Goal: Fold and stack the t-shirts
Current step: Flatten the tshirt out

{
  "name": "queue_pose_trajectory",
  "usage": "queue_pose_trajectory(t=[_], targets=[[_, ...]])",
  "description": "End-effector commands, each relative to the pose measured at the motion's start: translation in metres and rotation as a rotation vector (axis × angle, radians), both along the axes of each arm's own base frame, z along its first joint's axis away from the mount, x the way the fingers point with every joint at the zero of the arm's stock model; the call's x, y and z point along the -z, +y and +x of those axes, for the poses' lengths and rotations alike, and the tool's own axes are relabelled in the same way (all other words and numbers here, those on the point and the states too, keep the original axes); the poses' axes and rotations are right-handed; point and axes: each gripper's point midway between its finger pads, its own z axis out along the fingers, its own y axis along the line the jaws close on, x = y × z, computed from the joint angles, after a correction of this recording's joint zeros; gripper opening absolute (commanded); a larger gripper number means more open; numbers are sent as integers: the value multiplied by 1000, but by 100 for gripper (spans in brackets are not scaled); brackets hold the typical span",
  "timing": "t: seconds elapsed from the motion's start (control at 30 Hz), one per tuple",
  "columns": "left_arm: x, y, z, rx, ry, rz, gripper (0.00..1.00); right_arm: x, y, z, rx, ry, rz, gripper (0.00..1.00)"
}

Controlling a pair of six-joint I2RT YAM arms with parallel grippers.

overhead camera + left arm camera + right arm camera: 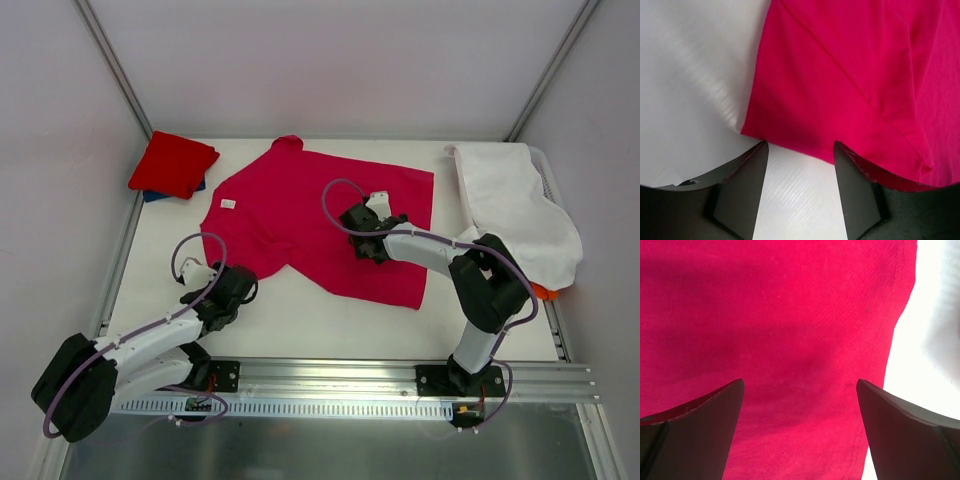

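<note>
Two pincers, one crimson-pink t-shirt (300, 205) spread on the counter (320, 322): which is nearer its edge? (newbie)

Your left pincer (800, 146): part-open, empty, hem just ahead of its tips. Meanwhile the right pincer (800, 385) gapes wide over the body. (regular)

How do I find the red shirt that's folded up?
Go to the far left corner of the white table. The folded red t-shirt lies there on a blue t-shirt, apart from the big pink t-shirt spread flat in the middle.

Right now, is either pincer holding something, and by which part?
Nothing is held: left pincer open at the crimson-pink t-shirt's edge, right pincer open over it.
</note>
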Motion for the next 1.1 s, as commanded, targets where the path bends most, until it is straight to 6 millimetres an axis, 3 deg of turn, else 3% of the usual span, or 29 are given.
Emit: queue_pose_trajectory(t=[0.0,0.1,0.13,0.2,0.43,0.57,0.7,0.77,0.83,0.87,0.9,0.97,1.0,1.03,1.07], targets=[[21,23,-19,-27,119,143,55,-11,2,6,17,-34,-1,100],[20,23,-16,-24,123,164,43,-10,2,6,15,-33,-5,100],[20,23,-16,-24,128,167,31,-10,3,7,16,-35,-4,99],[20,22,-15,-21,132,170,20,-9,2,6,16,-31,-6,99],[16,21,-11,4,135,207,0,-10,3,7,19,-33,0,99],[-6,17,1,99,109,285,0,-20,9,2,7,-35,38,100],[-29,19,8,154,69,351,0,-48,16,-17,-20,-57,78,99],[-42,23,9,162,36,359,0,-60,7,-36,62,-94,169,99],[-50,28,7,167,9,357,0,-58,13,-53,92,-97,319,99],[-53,30,7,168,-4,355,0,-77,19,-58,82,-155,439,99],[-60,34,8,173,-22,360,0,-58,8,-73,93,-128,448,99],[-65,37,8,188,-35,366,0,-66,4,-89,114,-166,563,100],[-68,40,8,195,-40,373,0,-51,-8,-101,131,-148,556,99],[-69,40,7,202,-40,372,0,-59,-11,-108,153,-177,629,99],[-69,43,7,199,-41,369,0,-42,-21,-119,175,-159,628,99]])
